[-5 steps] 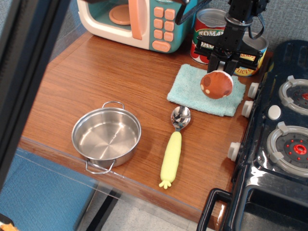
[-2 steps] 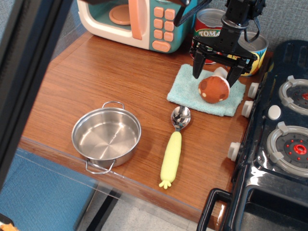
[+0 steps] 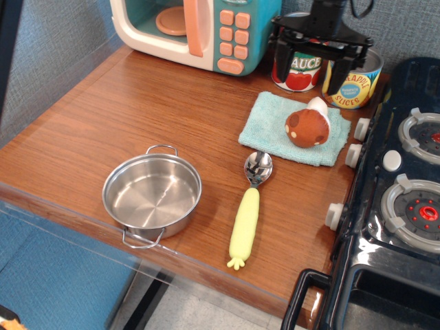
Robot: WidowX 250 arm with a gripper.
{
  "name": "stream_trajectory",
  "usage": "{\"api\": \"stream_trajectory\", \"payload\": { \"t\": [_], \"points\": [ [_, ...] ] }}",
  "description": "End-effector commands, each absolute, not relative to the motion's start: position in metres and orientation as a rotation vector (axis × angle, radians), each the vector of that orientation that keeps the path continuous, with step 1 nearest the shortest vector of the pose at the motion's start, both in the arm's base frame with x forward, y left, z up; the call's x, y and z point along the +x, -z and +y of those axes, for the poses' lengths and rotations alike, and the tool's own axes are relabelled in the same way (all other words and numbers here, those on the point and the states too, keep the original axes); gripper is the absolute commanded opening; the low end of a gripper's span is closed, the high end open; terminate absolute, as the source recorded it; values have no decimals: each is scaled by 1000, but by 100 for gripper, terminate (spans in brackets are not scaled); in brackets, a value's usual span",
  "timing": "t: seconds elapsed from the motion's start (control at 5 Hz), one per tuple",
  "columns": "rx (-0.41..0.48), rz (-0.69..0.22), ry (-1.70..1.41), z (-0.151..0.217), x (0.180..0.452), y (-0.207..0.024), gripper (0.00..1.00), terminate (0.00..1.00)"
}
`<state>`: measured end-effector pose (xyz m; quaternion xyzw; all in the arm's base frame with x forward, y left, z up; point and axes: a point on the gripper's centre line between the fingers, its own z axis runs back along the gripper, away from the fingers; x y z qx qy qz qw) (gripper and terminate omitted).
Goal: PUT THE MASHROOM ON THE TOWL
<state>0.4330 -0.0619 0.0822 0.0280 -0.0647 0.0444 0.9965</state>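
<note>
Mashroom (image 3: 306,128) lying on the towl (image 3: 292,129), pincer (image 3: 309,66) spread apart and empty above it.
Left to right on the desk (image 3: 137,110): steel pot (image 3: 152,196), yellow-handled spoon (image 3: 248,207) just below the towl, mashroom on its side on the towl's right half with stem toward the back, two cans (image 3: 323,72) behind the pincer, stove (image 3: 399,199) at right.

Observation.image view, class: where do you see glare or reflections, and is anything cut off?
Observation.image view: bright reflections inside the steel pot and on the spoon bowl; sheen on the glossy black stove; the open claw is cropped by the top edge; mushroom and towel are sharp.
</note>
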Motion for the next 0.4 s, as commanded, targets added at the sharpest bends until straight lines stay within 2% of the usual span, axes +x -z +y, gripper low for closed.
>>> {"api": "stream_trajectory", "payload": {
  "t": [0.0, 0.2],
  "points": [
    [12, -208, -114, -58, 431, -121, 100, 0],
    [12, -208, -114, -58, 431, -121, 100, 100]
  ]
}}
